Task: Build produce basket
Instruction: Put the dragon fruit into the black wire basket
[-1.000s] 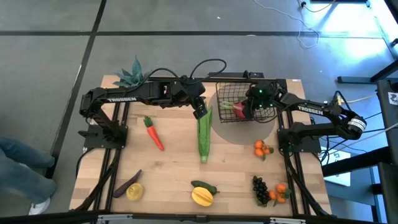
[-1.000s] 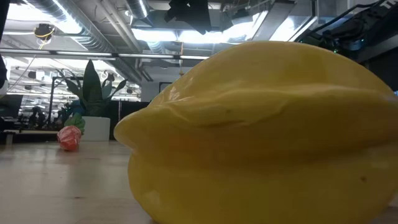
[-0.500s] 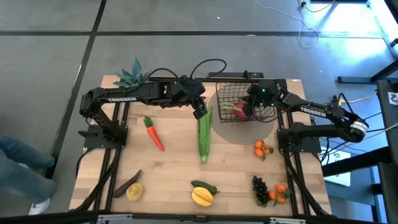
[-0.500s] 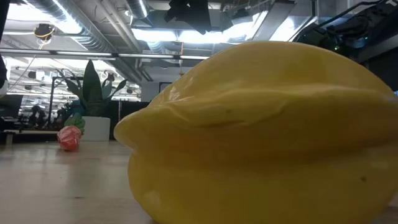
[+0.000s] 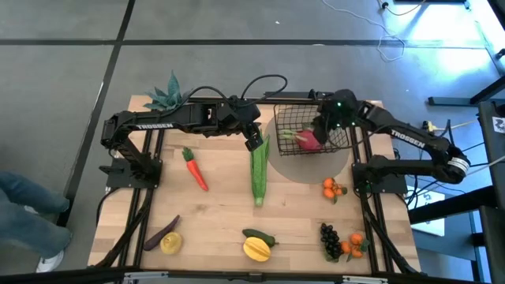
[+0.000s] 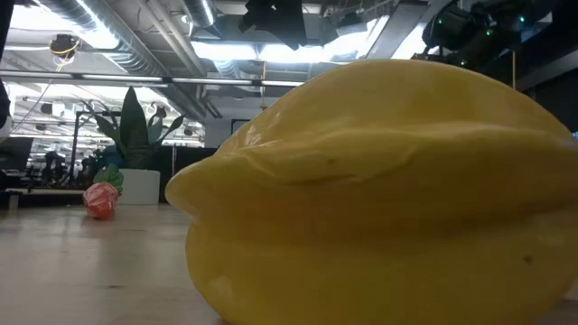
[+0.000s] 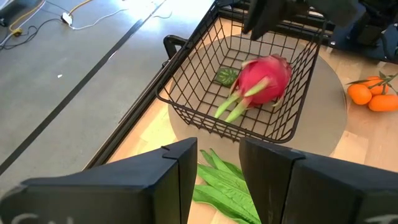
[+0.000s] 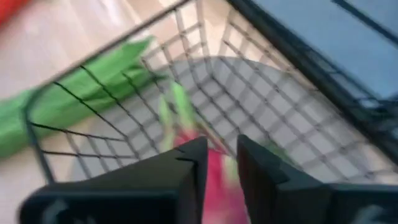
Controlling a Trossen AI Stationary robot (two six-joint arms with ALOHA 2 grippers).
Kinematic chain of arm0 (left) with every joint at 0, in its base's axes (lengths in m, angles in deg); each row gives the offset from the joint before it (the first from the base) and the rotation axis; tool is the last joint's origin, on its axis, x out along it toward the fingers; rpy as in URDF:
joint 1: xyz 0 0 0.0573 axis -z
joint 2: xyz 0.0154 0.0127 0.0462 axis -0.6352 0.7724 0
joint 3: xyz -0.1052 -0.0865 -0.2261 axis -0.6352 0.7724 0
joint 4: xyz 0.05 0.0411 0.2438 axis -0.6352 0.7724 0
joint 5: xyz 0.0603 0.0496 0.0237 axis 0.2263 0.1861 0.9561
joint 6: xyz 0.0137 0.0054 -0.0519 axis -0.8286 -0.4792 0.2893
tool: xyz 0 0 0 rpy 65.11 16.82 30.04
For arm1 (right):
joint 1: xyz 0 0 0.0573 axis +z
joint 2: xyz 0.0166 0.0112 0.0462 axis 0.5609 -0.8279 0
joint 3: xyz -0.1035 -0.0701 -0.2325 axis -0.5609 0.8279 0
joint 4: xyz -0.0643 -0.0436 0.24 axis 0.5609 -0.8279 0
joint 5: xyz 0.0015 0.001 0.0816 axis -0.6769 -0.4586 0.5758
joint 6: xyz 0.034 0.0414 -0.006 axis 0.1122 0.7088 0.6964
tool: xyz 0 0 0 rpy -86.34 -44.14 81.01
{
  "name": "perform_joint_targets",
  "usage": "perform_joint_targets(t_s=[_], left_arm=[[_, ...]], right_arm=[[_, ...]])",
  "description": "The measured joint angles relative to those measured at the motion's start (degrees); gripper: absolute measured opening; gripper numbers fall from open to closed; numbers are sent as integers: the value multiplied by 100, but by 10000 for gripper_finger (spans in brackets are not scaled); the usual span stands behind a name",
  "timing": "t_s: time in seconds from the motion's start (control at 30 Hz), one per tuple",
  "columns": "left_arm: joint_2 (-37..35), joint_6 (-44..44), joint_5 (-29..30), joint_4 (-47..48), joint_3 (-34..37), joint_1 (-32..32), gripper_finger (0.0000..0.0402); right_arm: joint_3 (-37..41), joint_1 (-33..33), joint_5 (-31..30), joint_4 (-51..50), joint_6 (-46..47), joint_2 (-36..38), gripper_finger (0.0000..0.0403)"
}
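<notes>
Black wire basket [image 5: 312, 130] sits at the desk's [image 5: 221, 213] far right side, with the red dragon fruit [image 5: 307, 141] lying inside it. Above the basket, the right end effector [image 5: 327, 126] shows a narrow gap between its fingers and holds nothing. The left end effector [image 5: 254, 143] hovers above the far end of the long green corn [image 5: 259, 170], just beside the basket. Swinging the corn over could catch the basket rim and push it, or collide with the right arm above. Carrot [image 5: 194, 168], mango [image 5: 256, 249], grapes [image 5: 331, 240] wait elsewhere.
</notes>
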State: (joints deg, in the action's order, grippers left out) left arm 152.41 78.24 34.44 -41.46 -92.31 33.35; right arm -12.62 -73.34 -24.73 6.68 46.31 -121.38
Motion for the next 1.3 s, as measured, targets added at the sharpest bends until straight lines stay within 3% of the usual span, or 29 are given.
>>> perform_joint_targets(t_s=[0.2,0.63,0.83,0.97,1.13,1.3], left_arm=[[0,0,0,2,0,-1,109],[0,0,-1,1,0,0,109],[0,0,0,0,0,0,109],[0,0,0,0,0,0,109],[0,0,0,0,0,0,109],[0,0,-2,2,0,0,109]], right_arm=[[-76,-114,656,-238,166,-345,135],[-63,-610,597,-141,-171,-1501,139],[-65,-756,1099,-110,-460,-1794,137],[-67,-758,1151,-99,-596,-1857,107],[-67,-756,1125,-25,-634,-1855,16],[-210,-754,1058,75,-625,-1859,4]])
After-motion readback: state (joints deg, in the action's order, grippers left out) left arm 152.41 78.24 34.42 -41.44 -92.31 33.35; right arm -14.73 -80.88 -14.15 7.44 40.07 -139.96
